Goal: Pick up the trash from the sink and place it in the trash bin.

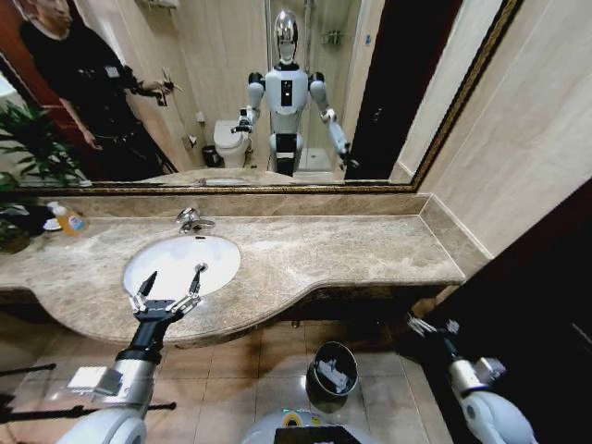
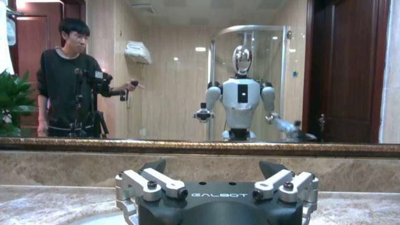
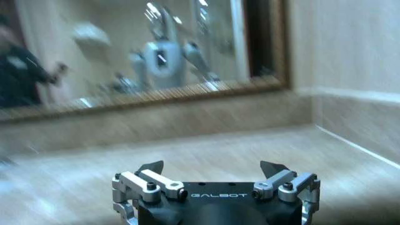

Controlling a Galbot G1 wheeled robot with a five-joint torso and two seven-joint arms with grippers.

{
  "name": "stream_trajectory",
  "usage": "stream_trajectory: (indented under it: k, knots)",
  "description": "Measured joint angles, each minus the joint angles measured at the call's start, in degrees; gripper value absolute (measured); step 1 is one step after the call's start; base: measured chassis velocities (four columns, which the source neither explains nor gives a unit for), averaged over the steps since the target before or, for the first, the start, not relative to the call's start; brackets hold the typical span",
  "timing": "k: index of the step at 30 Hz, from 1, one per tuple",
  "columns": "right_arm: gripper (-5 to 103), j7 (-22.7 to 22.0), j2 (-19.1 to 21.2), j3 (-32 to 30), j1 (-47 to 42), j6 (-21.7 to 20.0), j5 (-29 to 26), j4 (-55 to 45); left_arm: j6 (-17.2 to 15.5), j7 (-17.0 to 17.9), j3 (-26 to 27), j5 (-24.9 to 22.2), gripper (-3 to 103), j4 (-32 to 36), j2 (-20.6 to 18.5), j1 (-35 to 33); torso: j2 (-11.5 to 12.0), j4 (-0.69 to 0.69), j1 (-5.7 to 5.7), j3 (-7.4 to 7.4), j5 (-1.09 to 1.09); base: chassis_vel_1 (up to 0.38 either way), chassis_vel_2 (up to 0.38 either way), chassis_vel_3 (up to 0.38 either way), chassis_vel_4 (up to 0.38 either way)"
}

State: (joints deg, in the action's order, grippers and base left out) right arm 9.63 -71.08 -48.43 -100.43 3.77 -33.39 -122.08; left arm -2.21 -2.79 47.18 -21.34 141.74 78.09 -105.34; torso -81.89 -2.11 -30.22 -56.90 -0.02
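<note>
Lower centre of the head view, trash point(image 1: 329, 374) is sitting inside the trash bin point(image 1: 314, 357): a pale packet-like piece, too small to say which item. The bin is standing on the tiled floor point(image 1: 277, 365) below the bench's front edge, just right of the sink, between the two arms, probably so either one can drop into it without the base driving.

Sink point(image 1: 208, 254) is sitting left of centre in the marble bench point(image 1: 370, 250), and its visible part is looking bare white. No tubes or wrappers are showing in it, though the left hand is hiding part of the near rim. I judge the basin mostly or fully cleared.

Left hand point(image 1: 169, 280) is hovering over the sink's near edge, fingers spread wide apart and holding nothing, pointing toward the faucet point(image 1: 191, 219). That reads as ready for another reach or just finished.

Right hand point(image 1: 429, 326) is hanging low at the lower right, off the bench's right end beside a dark panel, near the bin. Its fingers are also standing apart and empty.

White-capped orange bottle point(image 1: 67, 218) is sitting at the far left of the bench beside a plant point(image 1: 32, 148), well apart from the sink. Faucet is the only thing crowding a reach. Bench right of the sink is carrying nothing.
</note>
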Motion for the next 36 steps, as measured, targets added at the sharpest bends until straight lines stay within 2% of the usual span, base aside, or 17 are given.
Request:
stream_trajectory:
  k: [4,7,12,15,23,36]
  knots:
    - [100,-0.7,-1.5,2.4,-0.1,-2.7,0.6,-7.6,0.0,0.0,0.0,0.0,100,0.0,0.0,0.0,0.0,0.00,0.00,0.00,0.01,0.000,0.000,0.000,0.000]
    - [100,-0.1,-3.1,6.7,0.8,-4.3,1.2,-13.1,0.0,0.0,0.0,0.0,100,0.0,0.0,0.0,0.0,0.01,0.00,0.00,-0.01,0.000,0.000,0.000,0.000]
    - [100,0.1,-4.4,9.5,5.5,-3.8,3.2,-11.0,0.0,0.0,0.0,0.0,100,0.0,0.0,0.0,0.0,0.00,0.00,0.00,0.02,0.000,0.000,0.000,0.000]
    - [100,-3.9,-4.4,11.0,9.9,-3.9,6.7,-6.4,0.0,0.0,0.0,0.0,100,0.0,0.0,0.0,0.0,-0.01,-0.01,-0.01,0.03,0.000,0.000,0.000,0.000]
    - [100,-4.4,-3.0,9.1,10.3,-4.6,5.9,-3.1,0.0,0.0,0.0,0.0,100,0.0,0.0,0.0,0.0,0.00,-0.01,-0.01,0.02,0.000,0.000,0.000,0.000]
    - [100,-4.2,-2.8,8.9,10.3,-4.3,5.8,-2.7,0.0,0.0,0.0,0.0,100,0.0,0.0,0.0,0.0,0.00,-0.01,-0.01,0.02,0.000,0.000,0.000,0.000]
